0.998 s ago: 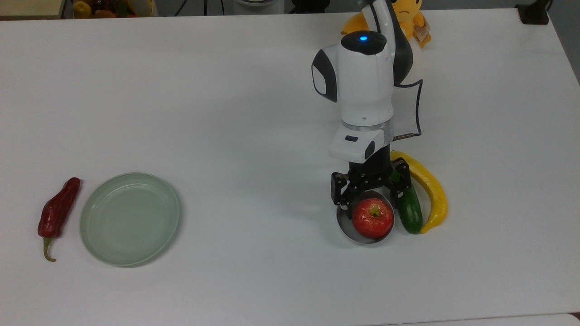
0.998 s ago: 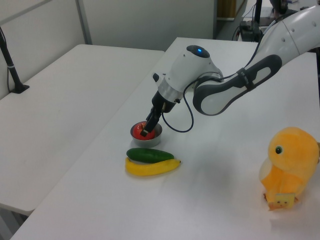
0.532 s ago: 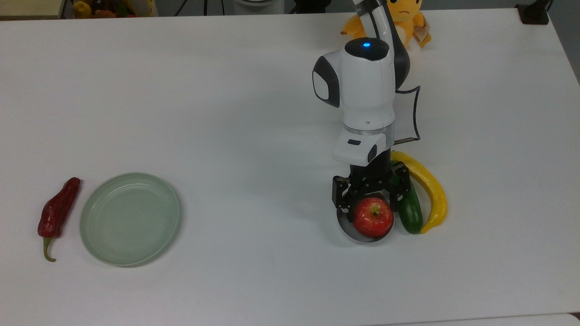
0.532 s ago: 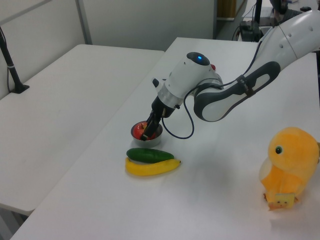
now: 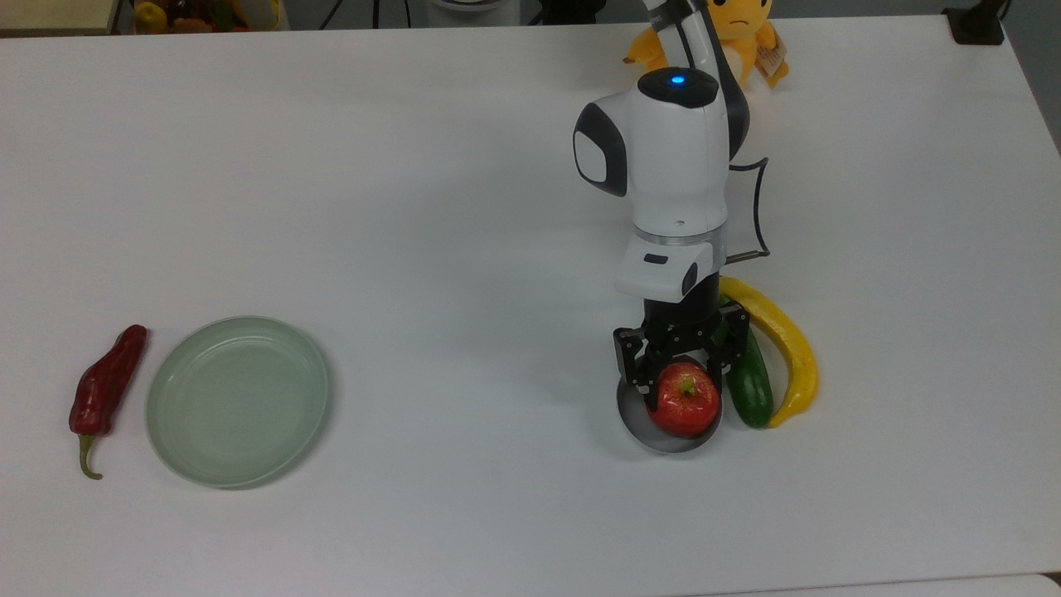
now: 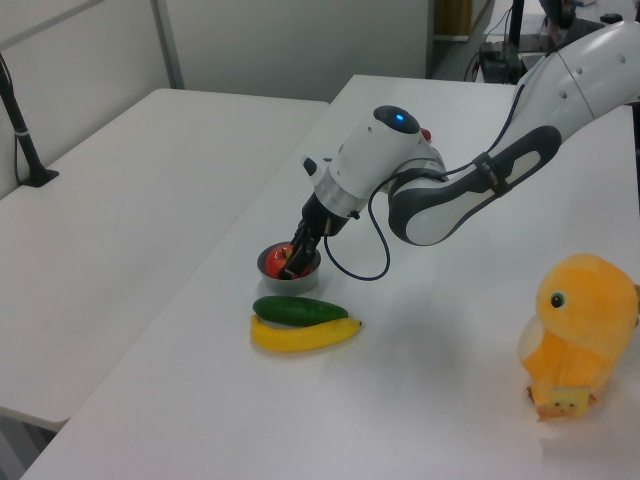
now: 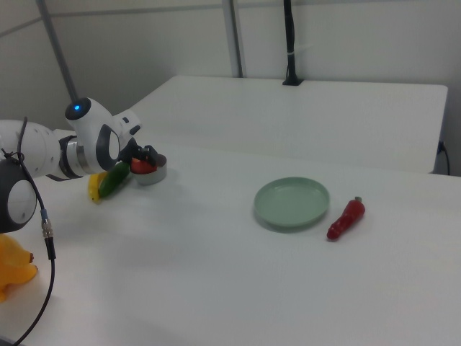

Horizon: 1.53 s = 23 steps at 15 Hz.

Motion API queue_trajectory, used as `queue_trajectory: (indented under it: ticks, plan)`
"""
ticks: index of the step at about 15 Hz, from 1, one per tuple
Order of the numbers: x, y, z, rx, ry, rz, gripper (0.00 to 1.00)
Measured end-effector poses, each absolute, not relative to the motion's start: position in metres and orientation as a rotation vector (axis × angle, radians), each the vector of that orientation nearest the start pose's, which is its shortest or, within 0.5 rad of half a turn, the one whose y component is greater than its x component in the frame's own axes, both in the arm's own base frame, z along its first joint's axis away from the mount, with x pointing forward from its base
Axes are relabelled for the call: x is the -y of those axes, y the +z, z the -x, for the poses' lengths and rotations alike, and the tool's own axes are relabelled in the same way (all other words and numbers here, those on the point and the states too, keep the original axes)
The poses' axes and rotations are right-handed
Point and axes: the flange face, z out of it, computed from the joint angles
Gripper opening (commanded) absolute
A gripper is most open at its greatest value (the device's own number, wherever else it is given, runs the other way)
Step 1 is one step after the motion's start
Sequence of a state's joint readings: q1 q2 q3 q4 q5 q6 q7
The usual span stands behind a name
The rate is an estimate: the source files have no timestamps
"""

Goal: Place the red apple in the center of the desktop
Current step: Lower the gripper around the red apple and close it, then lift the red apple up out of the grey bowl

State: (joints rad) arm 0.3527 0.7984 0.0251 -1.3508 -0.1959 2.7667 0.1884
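The red apple (image 5: 685,400) sits in a small metal bowl (image 5: 638,419) on the white desktop (image 5: 464,207), toward the top view's right. My gripper (image 5: 684,380) points down over the bowl, closed on the apple, with one finger on each side of it. In the left view the apple (image 6: 279,260) peeks out beside the dark fingers (image 6: 297,252) inside the bowl (image 6: 290,268). The right view has the apple (image 7: 141,166) and bowl (image 7: 154,176) just past the gripper (image 7: 145,159).
A green cucumber (image 5: 751,388) and a yellow banana (image 5: 792,348) lie tight against the bowl on the top view's right. A pale-green plate (image 5: 238,400) and a dark-red chili (image 5: 106,388) lie far on the top view's left. A yellow plush toy (image 5: 750,33) stands behind the arm.
The gripper has come down toward the bowl, and its fingers have now closed on the apple. The apple and bowl have stayed where they were.
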Motion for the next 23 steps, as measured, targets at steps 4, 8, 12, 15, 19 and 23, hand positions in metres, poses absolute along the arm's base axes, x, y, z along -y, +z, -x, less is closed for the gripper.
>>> queue_trajectory:
  ticks: [4,8,12,15,19,23]
  plan:
    - [-0.292,0.317,-0.727,0.501,-0.947,2.891,0.43]
    - [-0.292,0.33,-0.728,0.496,-0.973,2.879,0.43]
    - [-0.278,0.403,-0.725,0.418,-1.077,2.834,0.44]
    - [-0.255,0.456,-0.717,0.341,-1.065,2.867,0.44]
    - [-0.222,0.527,-0.688,0.266,-1.042,2.911,0.44]
    - [-0.183,0.566,-0.652,0.147,-0.847,3.008,0.44]
